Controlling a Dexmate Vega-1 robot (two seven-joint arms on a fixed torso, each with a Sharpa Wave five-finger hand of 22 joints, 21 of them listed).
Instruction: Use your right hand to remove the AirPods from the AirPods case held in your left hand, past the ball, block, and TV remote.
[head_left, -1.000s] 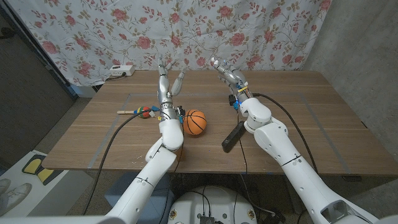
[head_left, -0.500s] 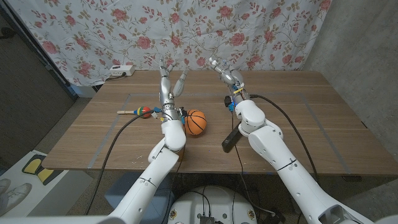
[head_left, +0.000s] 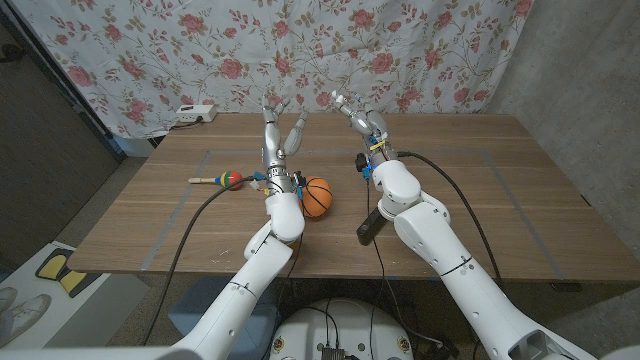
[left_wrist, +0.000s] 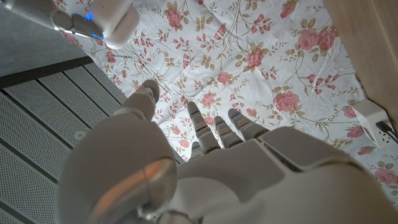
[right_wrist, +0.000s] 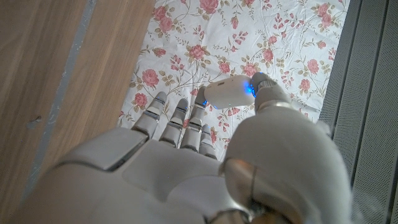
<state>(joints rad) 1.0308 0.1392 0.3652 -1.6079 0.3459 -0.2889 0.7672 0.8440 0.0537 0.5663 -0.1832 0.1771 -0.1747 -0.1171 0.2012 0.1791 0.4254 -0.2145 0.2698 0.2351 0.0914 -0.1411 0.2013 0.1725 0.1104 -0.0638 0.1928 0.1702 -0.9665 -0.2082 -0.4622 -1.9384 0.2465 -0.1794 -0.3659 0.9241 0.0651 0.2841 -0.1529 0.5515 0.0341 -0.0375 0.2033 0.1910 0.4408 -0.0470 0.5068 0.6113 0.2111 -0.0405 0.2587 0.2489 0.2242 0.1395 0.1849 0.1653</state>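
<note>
Right robot hand (right_wrist: 205, 168) pinches the white AirPods case (right_wrist: 229, 93); left robot hand (head_left: 279, 128), fingers spread, holds nothing. AirPods removal apparently not begun.

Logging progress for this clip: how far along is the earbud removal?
Done: the left hand and right hand are raised side by side beyond the ball, remote and colourful block. In hand: a white piece with a blue light sits by the right hand's thumb; whether it is the case is unclear. Left: no earbud is visibly out.
</note>
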